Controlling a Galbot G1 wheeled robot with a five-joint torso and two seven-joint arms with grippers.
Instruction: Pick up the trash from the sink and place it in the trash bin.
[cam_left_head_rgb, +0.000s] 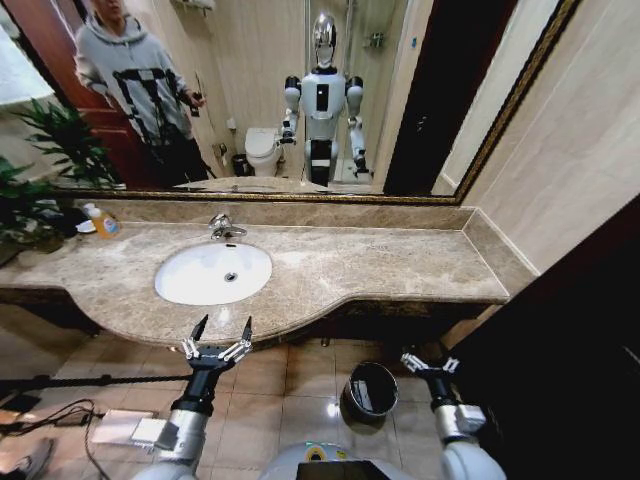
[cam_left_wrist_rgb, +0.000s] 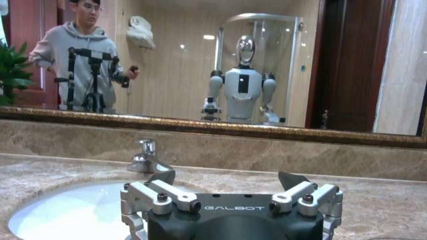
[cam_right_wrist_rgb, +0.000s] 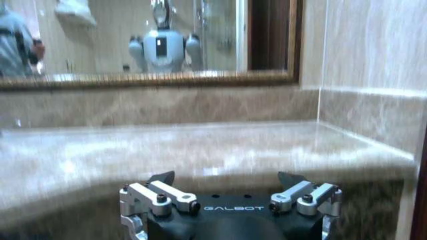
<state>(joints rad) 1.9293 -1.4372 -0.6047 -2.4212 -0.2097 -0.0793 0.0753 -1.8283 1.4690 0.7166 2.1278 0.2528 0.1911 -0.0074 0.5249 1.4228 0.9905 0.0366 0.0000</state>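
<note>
The white oval sink (cam_left_head_rgb: 195, 270) sits in the beige marble counter (cam_left_head_rgb: 380, 265), and its basin shows just the drain; the trash is out of view. In front of the counter edge, just below the sink, my left gripper (cam_left_head_rgb: 222, 330) hangs open and empty. In the left wrist view it (cam_left_wrist_rgb: 228, 177) faces the basin (cam_left_wrist_rgb: 60, 215) and chrome faucet (cam_left_wrist_rgb: 147, 157). The black trash bin (cam_left_head_rgb: 393, 378) stands on the floor under the counter's right part. Just right of it, my right gripper (cam_left_head_rgb: 430, 360) is open and empty, and it (cam_right_wrist_rgb: 227, 177) faces the counter edge (cam_right_wrist_rgb: 200, 145).
An orange-yellow bottle (cam_left_head_rgb: 103, 222) and a green plant (cam_left_head_rgb: 40, 190) stand at the counter's far left. A dark wall (cam_left_head_rgb: 560, 340) closes the right side. Cables and a flat box (cam_left_head_rgb: 120, 425) lie on the tiled floor at the left.
</note>
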